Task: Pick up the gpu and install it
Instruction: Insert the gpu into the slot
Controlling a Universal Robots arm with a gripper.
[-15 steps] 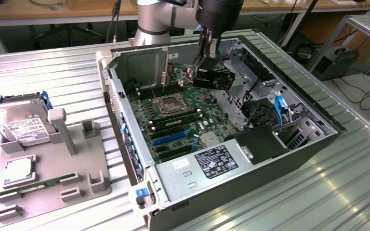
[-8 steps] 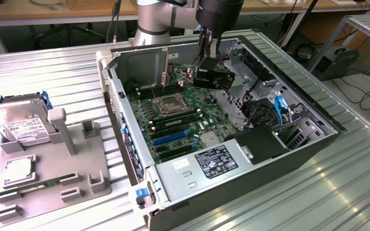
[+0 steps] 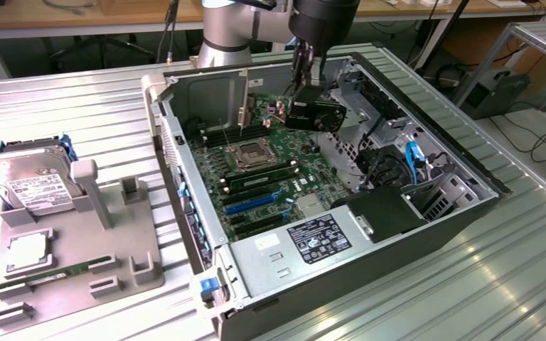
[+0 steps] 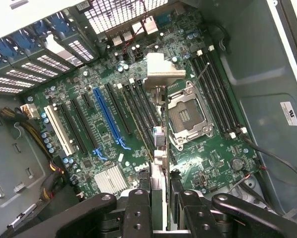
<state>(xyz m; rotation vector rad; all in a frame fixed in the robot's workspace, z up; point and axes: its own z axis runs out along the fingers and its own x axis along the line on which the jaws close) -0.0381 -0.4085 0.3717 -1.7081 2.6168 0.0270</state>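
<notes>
The arm reaches down into the open computer case (image 3: 197,213), and its gripper (image 3: 303,91) hangs above the far end of the motherboard (image 3: 264,181), partway closed and pinching the gpu (image 3: 313,116). The card hangs below the fingers with its black fan shroud turned toward the exterior view's right, clear of the board and not seated in any slot. In the wrist view the two black fingers (image 4: 138,208) stand close together with the card's thin edge (image 4: 158,163) clamped between them, running away from the camera toward the silver end bracket (image 4: 163,69), which shows pale against the green board. Under the card lie the long expansion slots, a blue one (image 4: 109,119) among the black ones and a white one further along, with the open CPU socket (image 4: 185,116) just beside the card's line and black memory slots (image 4: 218,94) beyond the socket. On the corrugated metal table (image 3: 500,284), at the exterior view's left, sits a grey fixture tray (image 3: 121,263). A silver hard drive (image 3: 26,181) with a white label leans in it, a narrow green RAM stick (image 3: 50,275) lies flat near the tray's near edge, and a square CPU (image 3: 28,249) rests between them. The tray is well apart from the case and from the gripper.
</notes>
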